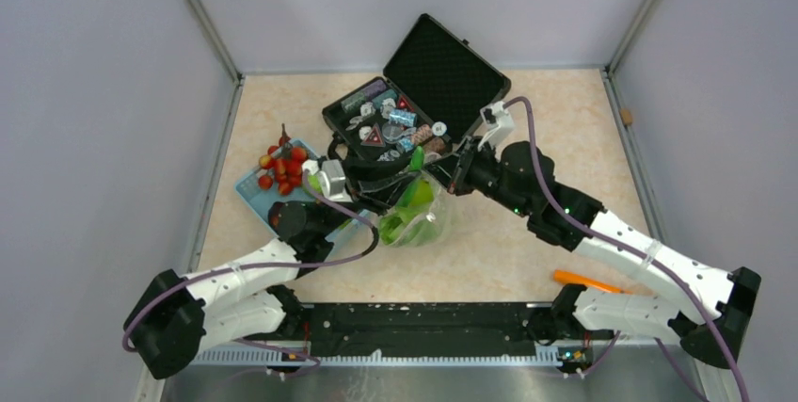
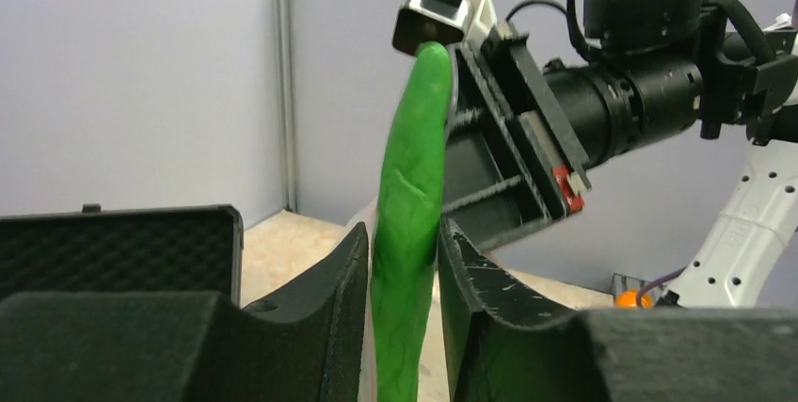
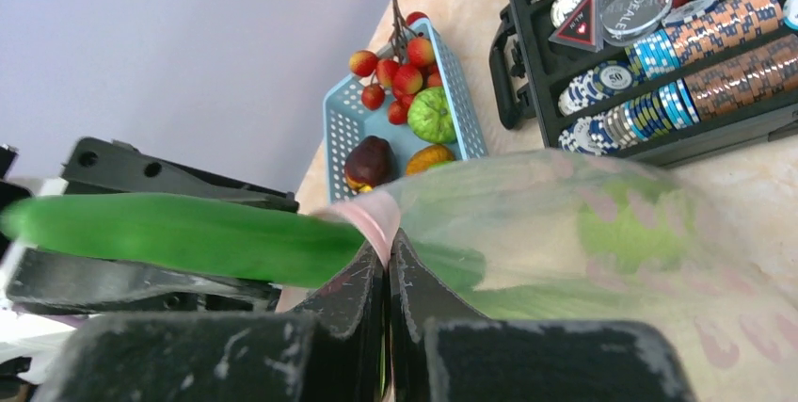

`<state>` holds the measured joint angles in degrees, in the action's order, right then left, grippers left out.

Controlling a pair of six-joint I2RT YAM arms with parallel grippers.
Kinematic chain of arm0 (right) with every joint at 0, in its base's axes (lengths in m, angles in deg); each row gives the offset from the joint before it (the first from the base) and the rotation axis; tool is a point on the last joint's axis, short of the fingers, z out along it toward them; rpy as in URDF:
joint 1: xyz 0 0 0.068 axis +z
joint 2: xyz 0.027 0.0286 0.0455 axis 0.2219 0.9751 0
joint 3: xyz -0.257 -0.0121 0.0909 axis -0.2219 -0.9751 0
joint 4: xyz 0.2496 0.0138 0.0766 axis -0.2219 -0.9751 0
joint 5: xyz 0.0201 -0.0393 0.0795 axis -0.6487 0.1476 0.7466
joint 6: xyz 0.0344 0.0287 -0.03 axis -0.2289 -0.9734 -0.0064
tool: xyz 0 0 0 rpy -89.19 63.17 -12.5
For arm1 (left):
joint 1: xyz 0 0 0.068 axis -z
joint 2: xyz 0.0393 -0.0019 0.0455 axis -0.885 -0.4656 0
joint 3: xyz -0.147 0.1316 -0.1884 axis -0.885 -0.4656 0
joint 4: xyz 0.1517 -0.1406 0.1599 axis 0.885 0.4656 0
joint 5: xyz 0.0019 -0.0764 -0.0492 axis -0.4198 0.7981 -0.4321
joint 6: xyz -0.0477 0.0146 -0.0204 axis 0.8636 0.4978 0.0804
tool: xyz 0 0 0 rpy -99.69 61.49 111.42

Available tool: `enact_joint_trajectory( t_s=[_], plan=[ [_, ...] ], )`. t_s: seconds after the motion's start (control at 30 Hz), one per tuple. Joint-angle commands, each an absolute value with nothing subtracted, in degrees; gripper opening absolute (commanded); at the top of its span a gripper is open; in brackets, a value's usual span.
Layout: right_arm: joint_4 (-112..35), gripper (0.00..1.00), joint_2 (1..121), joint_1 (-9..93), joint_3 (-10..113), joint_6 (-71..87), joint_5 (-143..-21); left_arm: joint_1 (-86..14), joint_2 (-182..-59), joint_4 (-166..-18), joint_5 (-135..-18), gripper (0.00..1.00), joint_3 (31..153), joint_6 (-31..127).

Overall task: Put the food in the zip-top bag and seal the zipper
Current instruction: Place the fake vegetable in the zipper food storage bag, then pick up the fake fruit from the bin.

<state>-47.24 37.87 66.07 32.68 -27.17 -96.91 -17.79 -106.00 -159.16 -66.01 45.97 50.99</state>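
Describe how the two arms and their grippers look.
The left arm and right arm have white links, black joints and purple cables. The left gripper and right gripper have black, scuffed fingers. Small green lights dot the right arm.

My right gripper (image 3: 387, 256) is pinched tight on the pink zipper (image 3: 376, 218) at the mouth of the clear zip-top bag (image 3: 602, 233). A long green cucumber (image 3: 188, 233) lies across my view, its end inside the bag. Beyond, I see a light blue basket (image 3: 341, 129) holding red cherry tomatoes (image 3: 400, 72), a green leafy ball (image 3: 431, 115), a dark purple piece (image 3: 369, 162) and an orange (image 3: 428, 157). Just beside it on the worktop (image 3: 753, 171) sits an open black case (image 3: 725, 129) of chips (image 3: 659, 105).
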Motion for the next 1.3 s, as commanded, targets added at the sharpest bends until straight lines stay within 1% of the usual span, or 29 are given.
enact_joint_trajectory(
  t_s=[0.0,0.03,0.1,0.13,0.17,0.37,0.43,0.5,0.57,0.6,0.7,0.77,0.87,0.9,1.0,1.1,1.17,1.27],
  plan=[
    [-43.11,0.0,37.84,65.32,36.07,-27.01,-97.32,-17.43,-100.66,-155.97,-68.45,0.37,43.05,48.83],
    [-42.98,0.0,37.73,65.19,35.87,-27.1,-97.35,-17.43,-99.42,-153.82,-68.24,0.38,43.03,48.1],
    [-42.88,0.0,37.78,64.99,35.54,-27.13,-97.36,-17.41,-96.55,-149.21,-68.9,0.52,43.38,48.19],
    [-42.92,0.0,37.83,64.91,35.45,-27.14,-97.17,-17.43,-95.45,-147.83,-69.05,0.62,43.3,48.14],
    [-42.97,0.0,37.95,64.8,35.39,-27.18,-97.07,-17.43,-94.24,-147.14,-69.06,0.64,43.11,48.17],
    [-42.96,0.0,38.42,64.69,34.75,-26.83,-96.75,-17.43,-87.45,-141.65,-70.99,0.72,42.45,47.7],
    [-42.68,0.0,39.36,64.68,34.74,-24.04,-93.58,-17.43,-84.79,-138.41,-72.3,0.77,42.74,47.51],
    [-44.05,0.0,40.06,64.78,35.9,-19.45,-90.7,-17.43,-82.17,-133.83,-74.45,0.8,43.17,47.04],
    [-45.6,0.0,37.35,65.1,34.8,-19.09,-95.36,-17.43,-79.53,-128.27,-77.99,0.8,43.43,46.87],
    [-45.23,0.0,34.81,65.11,33.33,-19.33,-99.6,-17.43,-77.71,-126.82,-80.32,0.82,43.31,47.16],
    [-46.9,0.0,26.62,65.03,31.52,-17.56,-111.58,-17.43,-74.61,-126.78,-86.93,0.87,41.3,46.95],
    [-50.53,0.0,23.36,65.11,32.98,-14.54,-120.05,-17.43,-73.34,-126.78,-89.82,0.93,40.47,46.25],
    [-60.57,0.0,24.7,64.98,38.74,-10.46,-130.58,-17.45,-73.26,-124.64,-91.6,0.94,41.03,44.63],
    [-62.03,0.0,25.74,65.01,40.79,-9.77,-132.13,-17.48,-73.45,-123.6,-92.13,0.95,41.42,44.43],
    [-63.75,0.0,28.56,65.02,44.55,-6.55,-131.95,-17.52,-74.5,-118.99,-96.3,0.98,42.82,45.65],
    [-63.84,0.0,31.37,65.07,45.35,-6.81,-130.2,-17.52,-75.23,-112.75,-104.94,0.99,44.32,47.95],
    [-63.13,0.0,33.1,65.02,43.89,-9.21,-126.52,-17.52,-75.05,-106.77,-112.4,0.99,45.87,50.27],
    [-59.82,0.0,34.64,65.04,38.14,-14.6,-118.8,-17.73,-74.33,-97.7,-121.69,0.99,47.67,53.07]
  ],
)
